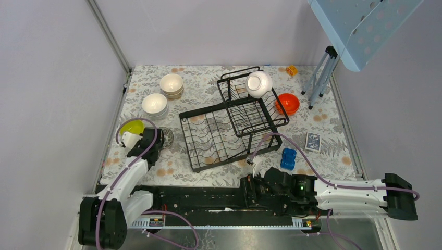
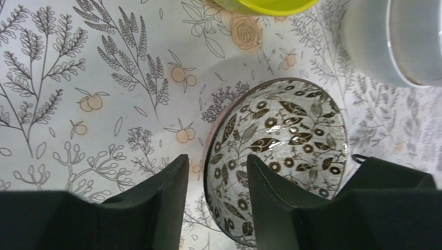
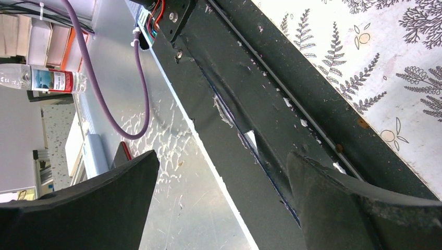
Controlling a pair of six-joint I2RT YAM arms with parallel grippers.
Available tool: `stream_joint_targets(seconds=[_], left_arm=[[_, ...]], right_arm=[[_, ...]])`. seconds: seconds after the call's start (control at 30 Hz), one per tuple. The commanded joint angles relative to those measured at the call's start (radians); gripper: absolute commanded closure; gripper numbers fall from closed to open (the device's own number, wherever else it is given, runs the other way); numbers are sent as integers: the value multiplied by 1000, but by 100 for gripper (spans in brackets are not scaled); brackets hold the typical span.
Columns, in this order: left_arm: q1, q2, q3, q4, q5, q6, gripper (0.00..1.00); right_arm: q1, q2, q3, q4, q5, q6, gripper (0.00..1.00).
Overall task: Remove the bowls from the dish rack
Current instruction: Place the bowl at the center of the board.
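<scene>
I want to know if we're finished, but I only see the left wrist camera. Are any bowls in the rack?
Observer: Yes, one white bowl sits in the dish rack's raised upper basket.
Operator: What's my other arm doing?
Observer: The right gripper is open and holds nothing, down over the dark base rail at the near edge.
Operator: Are any bowls out that I can't see?
Observer: An orange bowl stands on the table, just right of the rack.

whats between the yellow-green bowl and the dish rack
The dark-patterned bowl, its rim straddled by the left gripper; the top view shows this.
</scene>
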Motion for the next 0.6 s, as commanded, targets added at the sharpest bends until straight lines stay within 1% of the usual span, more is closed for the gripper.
stream_joint_targets(seconds=[0.0,0.07,0.17,0.23,0.33,0.57], left_arm=[[6,-51,17,11,9,15,46],[7,-88,17,-7,24,26,38],[7,-151,33,-24,86,66,26],[7,-172,73,-62,119,96,15],[6,-222,134,-104,156,136,2],[6,-341,257,-163,222,245,1]], right_arm=[[13,-13,-8,-2,38,11,0],[12,-20,-13,-3,43,11,0],[13,-28,-2,-28,47,2,0],[13,-32,17,-57,53,-11,0],[13,-37,56,-108,56,-37,0],[13,-15,163,-225,103,-111,0]])
